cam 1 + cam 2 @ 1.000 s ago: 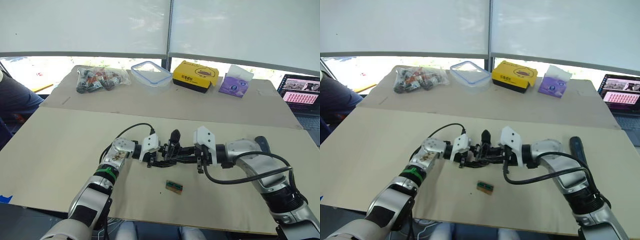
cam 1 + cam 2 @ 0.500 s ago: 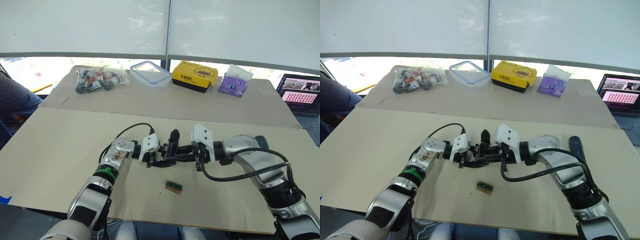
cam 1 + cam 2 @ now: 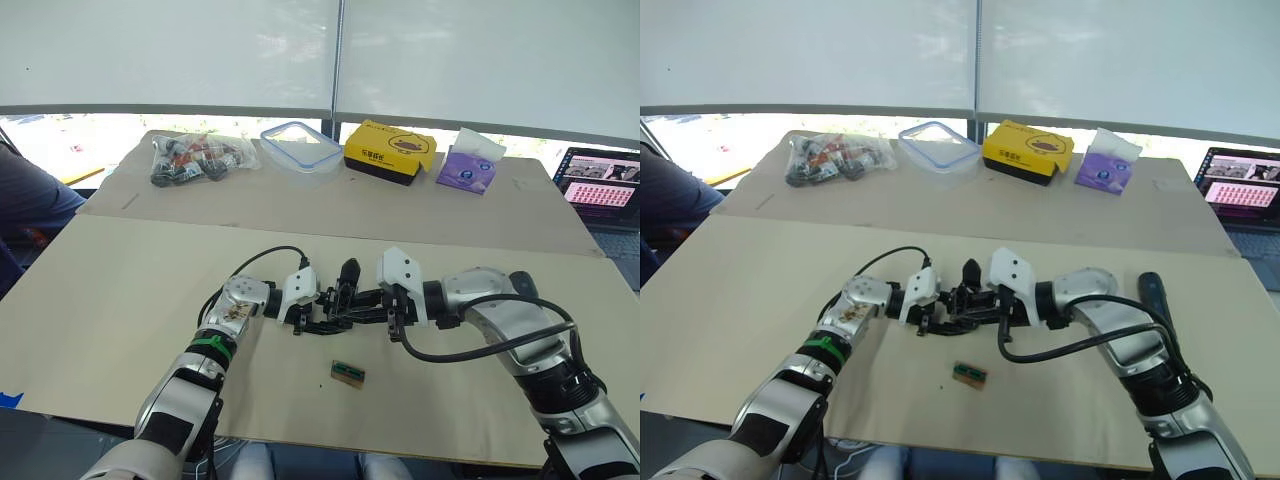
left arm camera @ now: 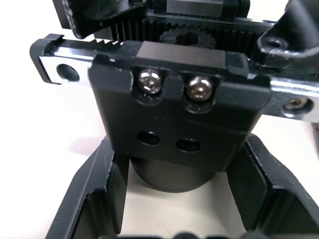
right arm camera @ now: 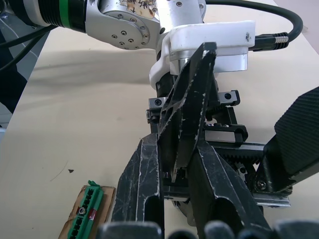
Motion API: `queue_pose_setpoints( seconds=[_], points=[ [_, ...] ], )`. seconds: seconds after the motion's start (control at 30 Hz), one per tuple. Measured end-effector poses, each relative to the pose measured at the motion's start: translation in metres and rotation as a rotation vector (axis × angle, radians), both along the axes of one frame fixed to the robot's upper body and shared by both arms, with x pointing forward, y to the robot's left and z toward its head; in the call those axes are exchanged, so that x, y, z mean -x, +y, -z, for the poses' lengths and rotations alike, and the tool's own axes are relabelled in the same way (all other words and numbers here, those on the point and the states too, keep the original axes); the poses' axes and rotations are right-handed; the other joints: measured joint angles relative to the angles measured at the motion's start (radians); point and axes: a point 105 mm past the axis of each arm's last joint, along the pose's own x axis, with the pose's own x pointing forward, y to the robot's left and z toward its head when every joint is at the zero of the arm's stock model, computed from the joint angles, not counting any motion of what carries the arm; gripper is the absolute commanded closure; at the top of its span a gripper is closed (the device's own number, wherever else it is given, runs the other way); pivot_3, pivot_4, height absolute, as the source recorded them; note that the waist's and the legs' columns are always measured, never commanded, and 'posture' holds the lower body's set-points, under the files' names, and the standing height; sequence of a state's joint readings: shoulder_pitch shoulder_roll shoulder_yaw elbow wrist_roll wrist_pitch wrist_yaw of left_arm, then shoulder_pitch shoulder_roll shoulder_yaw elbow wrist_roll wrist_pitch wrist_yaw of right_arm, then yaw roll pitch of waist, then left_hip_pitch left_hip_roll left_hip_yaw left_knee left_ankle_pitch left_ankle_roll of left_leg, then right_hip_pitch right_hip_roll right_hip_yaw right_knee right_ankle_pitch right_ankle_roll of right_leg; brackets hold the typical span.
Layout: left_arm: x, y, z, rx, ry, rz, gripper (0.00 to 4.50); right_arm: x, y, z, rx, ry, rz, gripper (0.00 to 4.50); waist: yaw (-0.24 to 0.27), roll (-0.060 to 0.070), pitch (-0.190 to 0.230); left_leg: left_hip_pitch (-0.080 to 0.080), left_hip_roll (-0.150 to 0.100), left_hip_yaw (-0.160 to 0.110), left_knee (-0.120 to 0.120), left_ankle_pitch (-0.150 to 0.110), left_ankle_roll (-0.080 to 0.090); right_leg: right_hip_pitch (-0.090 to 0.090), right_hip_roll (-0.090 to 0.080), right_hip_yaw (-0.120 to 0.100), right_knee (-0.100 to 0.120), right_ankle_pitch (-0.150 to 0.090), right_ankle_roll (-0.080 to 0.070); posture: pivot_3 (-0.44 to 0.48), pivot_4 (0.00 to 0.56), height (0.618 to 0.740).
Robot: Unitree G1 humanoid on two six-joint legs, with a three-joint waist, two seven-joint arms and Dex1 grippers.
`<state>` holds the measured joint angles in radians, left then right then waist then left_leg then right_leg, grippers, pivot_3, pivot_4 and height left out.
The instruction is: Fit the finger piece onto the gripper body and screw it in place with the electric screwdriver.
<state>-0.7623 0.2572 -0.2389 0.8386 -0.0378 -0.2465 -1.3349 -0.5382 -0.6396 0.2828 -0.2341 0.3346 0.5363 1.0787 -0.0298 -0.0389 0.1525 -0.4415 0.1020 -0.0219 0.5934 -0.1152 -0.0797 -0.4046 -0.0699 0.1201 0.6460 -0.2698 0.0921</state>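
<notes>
Nearby, a green block (image 3: 348,373) lies just beside the gripper body (image 3: 335,309), left jaws gripping it, right jaws clamping the finger piece (image 5: 189,107).

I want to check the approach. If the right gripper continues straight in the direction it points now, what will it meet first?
The right gripper, shut on the finger piece, points at the gripper body held by the left gripper. It would probably press the finger piece against that body first; the depth between them is unclear.

A beige bench (image 3: 110,300) is carrying a small green block (image 3: 348,373) near its front edge. Along the far side are lying a bag of parts (image 3: 195,158), a clear lidded box (image 3: 302,146), a yellow box (image 3: 391,151), a purple tissue pack (image 3: 469,166) and a laptop (image 3: 602,192).
</notes>
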Motion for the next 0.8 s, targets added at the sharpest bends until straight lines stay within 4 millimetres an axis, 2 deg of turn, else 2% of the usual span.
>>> queue_pose_setpoints(
  seconds=[0.8],
  points=[
    [-0.0003,0.0007,0.0002,-0.001,0.004,-0.004,2.23,-0.0038,0.0009,0.0002,0.053,-0.011,0.001,4.17,-0.001,0.0,0.0,0.0,0.0,0.0,0.0,0.0,0.0,0.0,0.0,0.0,0.0,-0.001,-0.002,0.0,0.15,0.74]
  ],
)
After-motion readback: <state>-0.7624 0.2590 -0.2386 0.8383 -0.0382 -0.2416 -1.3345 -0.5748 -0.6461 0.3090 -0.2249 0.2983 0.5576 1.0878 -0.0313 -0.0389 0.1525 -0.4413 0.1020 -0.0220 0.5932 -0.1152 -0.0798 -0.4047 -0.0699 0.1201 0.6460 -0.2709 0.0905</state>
